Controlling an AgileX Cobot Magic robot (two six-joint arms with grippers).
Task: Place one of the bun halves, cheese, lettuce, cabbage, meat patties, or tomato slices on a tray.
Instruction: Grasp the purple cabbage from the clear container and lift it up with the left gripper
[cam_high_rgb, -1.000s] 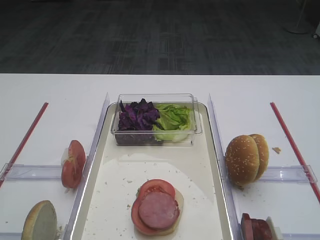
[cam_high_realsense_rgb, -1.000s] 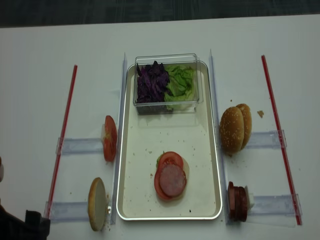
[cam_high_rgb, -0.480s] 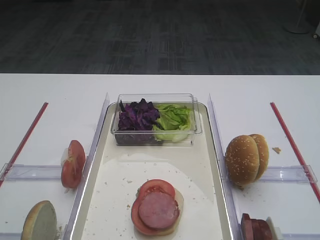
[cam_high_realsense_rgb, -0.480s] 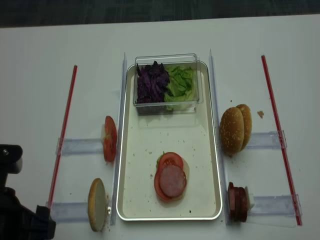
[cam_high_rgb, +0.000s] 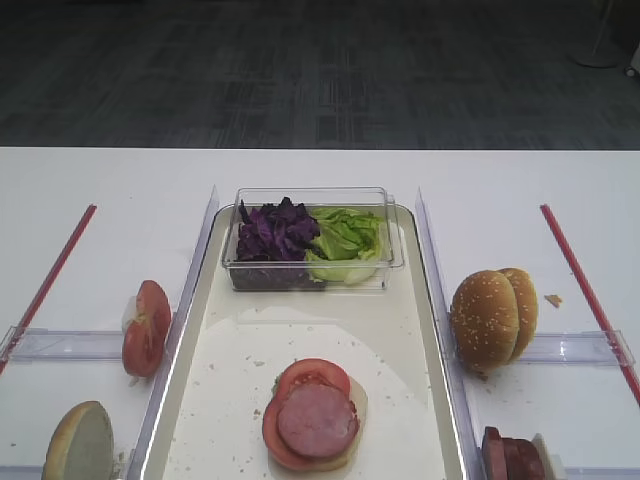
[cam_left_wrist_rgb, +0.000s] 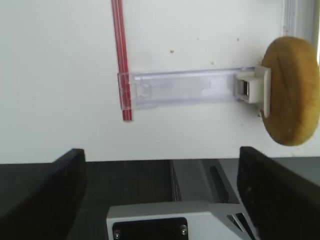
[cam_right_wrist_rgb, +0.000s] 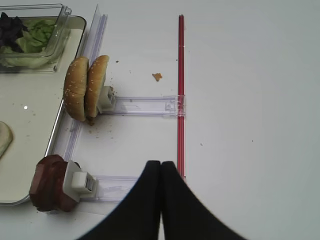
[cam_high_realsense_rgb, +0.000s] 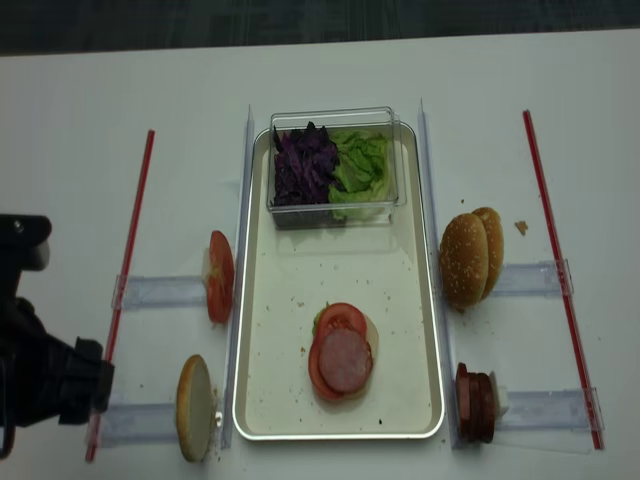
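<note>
At far left, the left arm (cam_high_realsense_rgb: 40, 370) has come further into view.

Beside the tray (cam_high_rgb: 437, 330), the meat patties (cam_high_rgb: 508, 458) on its right and the lone bun half (cam_high_rgb: 78, 442) on its left are cut off by the bottom edge of the high view. In the right wrist view the tray's left part and the clear tub (cam_right_wrist_rgb: 35, 39) run past the frame, and the right gripper (cam_right_wrist_rgb: 160, 172) hides the table behind it. In the left wrist view the left gripper's fingers (cam_left_wrist_rgb: 42, 192) are blurred dark blocks, lower parts out of frame. The stack (cam_high_realsense_rgb: 342, 354) on the tray hides whatever lies under the tomato.
</note>
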